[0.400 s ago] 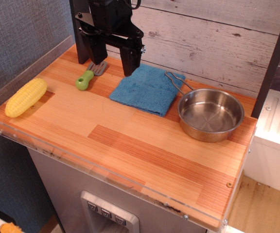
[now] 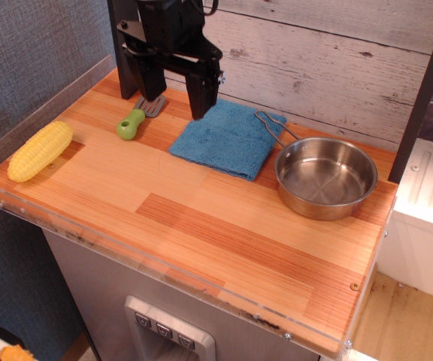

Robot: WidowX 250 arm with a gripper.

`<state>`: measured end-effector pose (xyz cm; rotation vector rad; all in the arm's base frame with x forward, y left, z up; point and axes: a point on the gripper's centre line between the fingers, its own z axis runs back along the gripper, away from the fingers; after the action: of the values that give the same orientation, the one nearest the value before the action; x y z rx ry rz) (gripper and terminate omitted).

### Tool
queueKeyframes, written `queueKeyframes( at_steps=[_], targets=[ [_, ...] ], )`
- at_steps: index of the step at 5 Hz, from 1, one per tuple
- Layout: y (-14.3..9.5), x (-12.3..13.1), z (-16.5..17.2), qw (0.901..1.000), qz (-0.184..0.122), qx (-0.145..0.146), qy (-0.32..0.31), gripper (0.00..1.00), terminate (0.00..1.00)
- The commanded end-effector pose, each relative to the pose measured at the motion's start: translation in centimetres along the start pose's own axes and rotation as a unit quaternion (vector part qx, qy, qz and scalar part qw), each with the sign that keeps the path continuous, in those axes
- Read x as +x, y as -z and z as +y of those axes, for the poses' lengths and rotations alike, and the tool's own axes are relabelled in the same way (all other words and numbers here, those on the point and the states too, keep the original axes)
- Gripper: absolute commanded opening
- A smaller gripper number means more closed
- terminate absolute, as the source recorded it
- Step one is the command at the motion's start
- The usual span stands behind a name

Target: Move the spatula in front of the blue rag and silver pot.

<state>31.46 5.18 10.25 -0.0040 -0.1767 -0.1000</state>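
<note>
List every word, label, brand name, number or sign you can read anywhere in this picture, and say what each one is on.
There is no readable text.
The spatula, blue rag, silver pot and corn cob carry no printing.
The gripper is plain black with no legible marking.
The grey panel below the wooden table has small buttons, but any symbols on them are too small to read.
</note>
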Motion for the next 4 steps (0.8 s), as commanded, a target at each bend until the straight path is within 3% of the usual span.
queueKeyframes(
  at_steps=[1,2,4],
  targets=[
    [-0.2,0.1,6.3,0.9986,-0.011,0.027,-0.044,1.00,0.00],
    [0.7,0.6,9.3,0.9960,-0.010,0.043,-0.077,1.00,0.00],
    [4.0,2.1,10.2,0.9935,0.000,0.042,-0.106,1.00,0.00]
  ],
)
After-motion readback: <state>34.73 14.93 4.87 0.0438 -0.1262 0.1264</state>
